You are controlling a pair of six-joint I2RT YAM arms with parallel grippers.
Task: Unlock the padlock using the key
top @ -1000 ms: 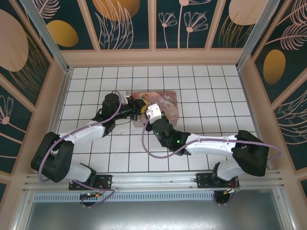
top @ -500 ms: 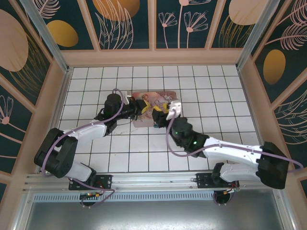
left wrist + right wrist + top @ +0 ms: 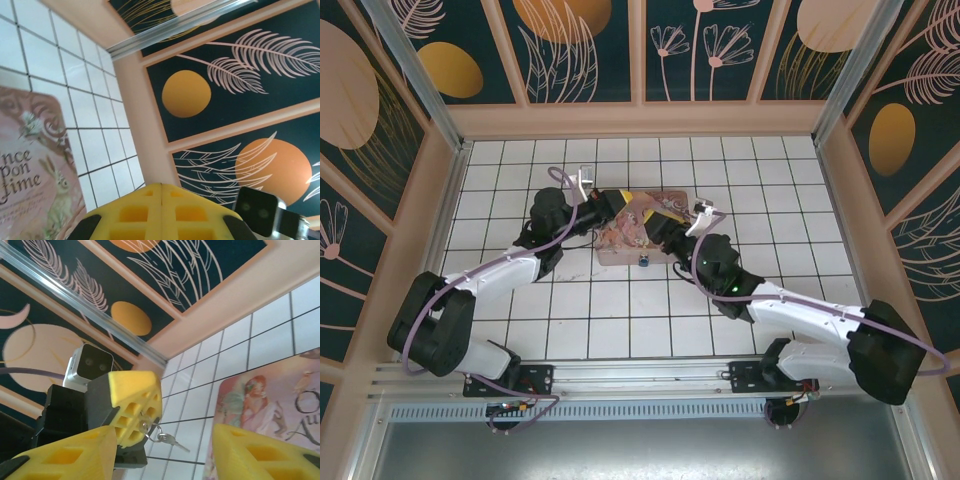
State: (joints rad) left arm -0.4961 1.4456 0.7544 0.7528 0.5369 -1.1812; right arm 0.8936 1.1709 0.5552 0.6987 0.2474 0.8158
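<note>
Where the near edge of the pink tin [image 3: 620,240] meets the white-tiled counter [image 3: 520,160], the padlock [image 3: 646,262] shows from above as a tiny blue speck. I cannot tell whether it lies on the tin's rim or just off it on the tiles, and its shackle is too small to make out. Neither arm's jaws touch it.

The key [image 3: 171,440] is apart from the padlock, up over the tin. It is a small silvery key hanging from a ring [image 3: 149,428], and the ring is pinched between the left arm's jaws. In the left wrist view their yellow pads [image 3: 135,215] are pressed together with only a thin seam between them, and the tin's rabbit picture lies below to the left.

The right arm's jaws stand spread, with one yellow pad [image 3: 65,457] low on each side of the right wrist view. The hanging key shows in the gap between them.

From above, the left arm [image 3: 490,275] reaches in from the left and the right arm [image 3: 790,305] from the right. Their yellow tips come close together above the tin's far half. The tin lies flat near the middle of the counter, printed lid up.
</note>
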